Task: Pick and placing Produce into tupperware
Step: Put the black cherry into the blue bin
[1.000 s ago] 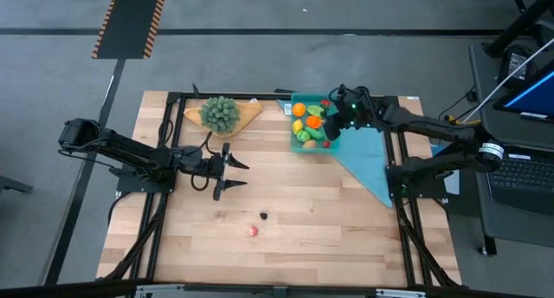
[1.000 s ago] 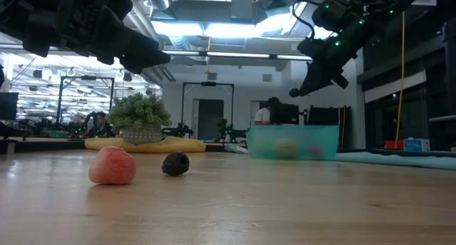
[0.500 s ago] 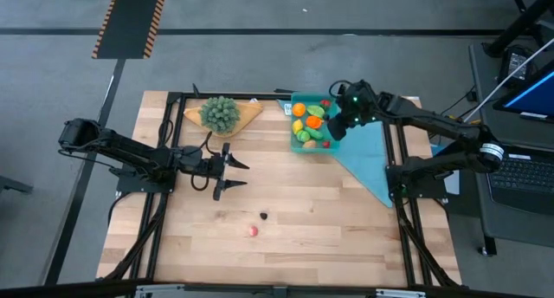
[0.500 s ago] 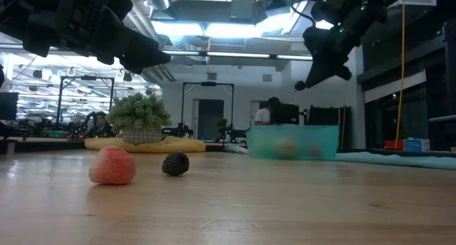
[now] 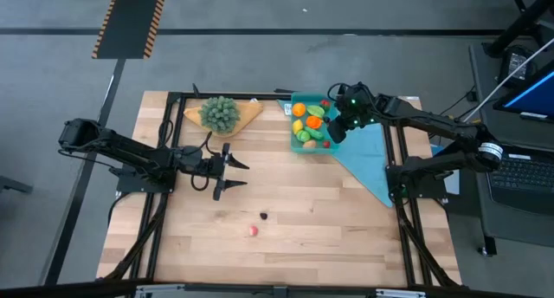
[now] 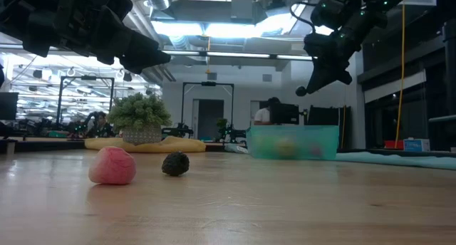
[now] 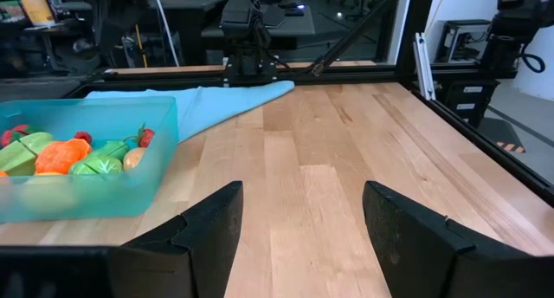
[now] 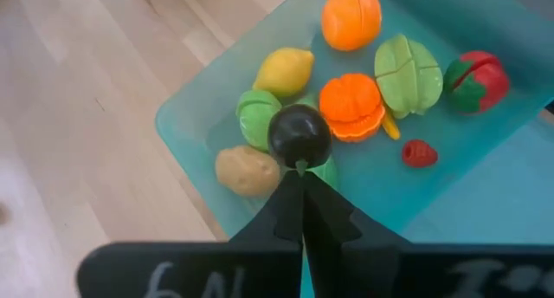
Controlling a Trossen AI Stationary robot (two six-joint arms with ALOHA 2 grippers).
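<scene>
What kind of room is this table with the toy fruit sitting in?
Most likely a robotics lab or workshop. Two dark robot arms work over a wooden table in a black metal frame; a laptop sits on a side desk, and the low view shows more rigs and a seated person under ceiling lights.

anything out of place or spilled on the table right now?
Nothing spilled or damaged. Two produce pieces lie loose on the bare wood, far from the tupperware: a pink-red piece and a small dark piece beside it, apart. The blue cloth lies skewed under the tupperware.
</scene>
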